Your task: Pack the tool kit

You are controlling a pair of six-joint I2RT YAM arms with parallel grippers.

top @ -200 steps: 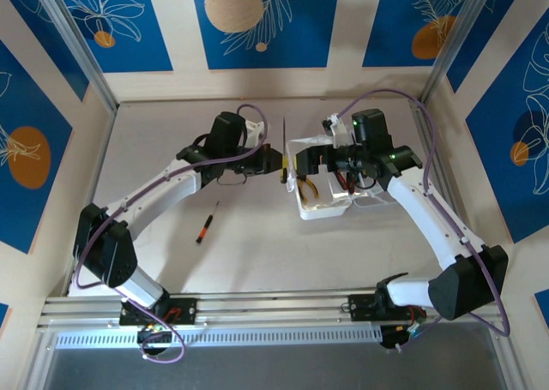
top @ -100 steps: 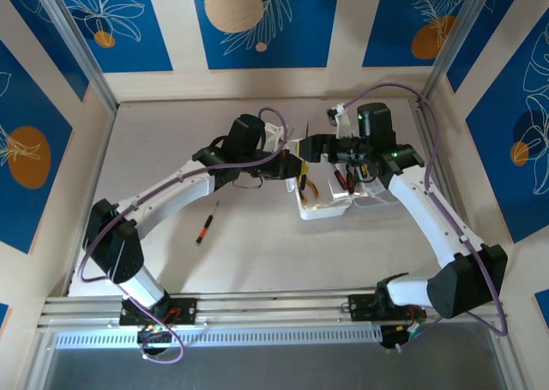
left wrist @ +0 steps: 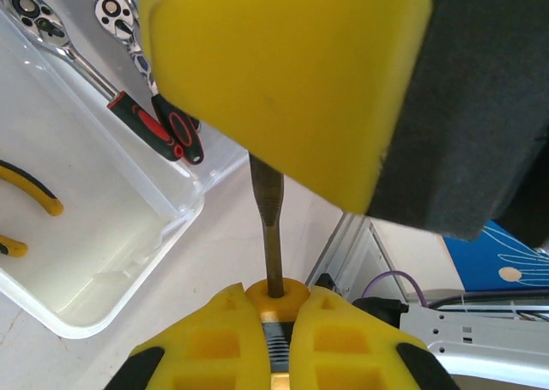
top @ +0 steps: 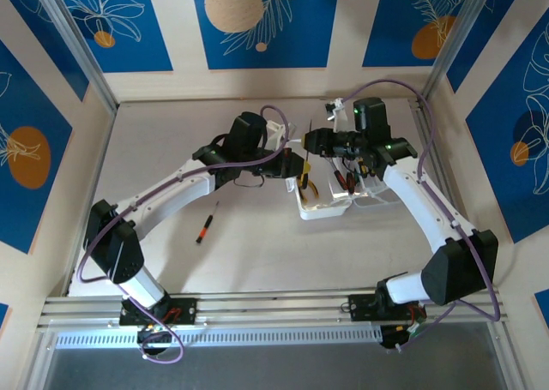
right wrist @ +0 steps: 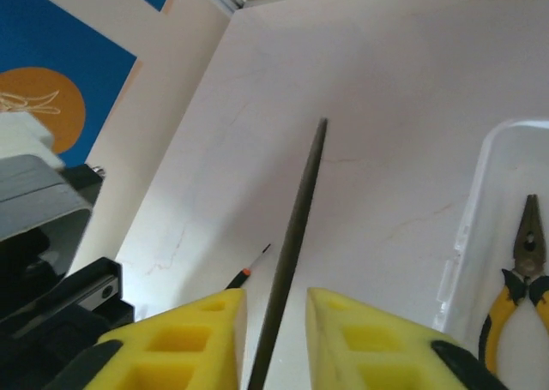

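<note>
My left gripper [left wrist: 276, 309] is shut on the yellow and black handle of a long screwdriver [left wrist: 273, 236], held above the left end of the translucent white case [top: 330, 203]. The dark shaft [right wrist: 300, 219] runs up between the fingers of my right gripper [right wrist: 276, 309], which is open with a gap on each side. From above, the right gripper [top: 310, 141] sits just beyond the left gripper [top: 298, 171]. Inside the case [left wrist: 103, 236] lie yellow-handled pliers [right wrist: 523, 261] and two metal ratchets [left wrist: 60, 43] with red and black grips.
A small orange and black screwdriver [top: 204, 227] lies on the table left of centre, also in the right wrist view [right wrist: 244, 274]. Aluminium frame posts and walls bound the table on both sides.
The left arm carried the long screwdriver rightward toward the case. The right gripper moved slightly toward the far side of the table and now straddles the shaft.
</note>
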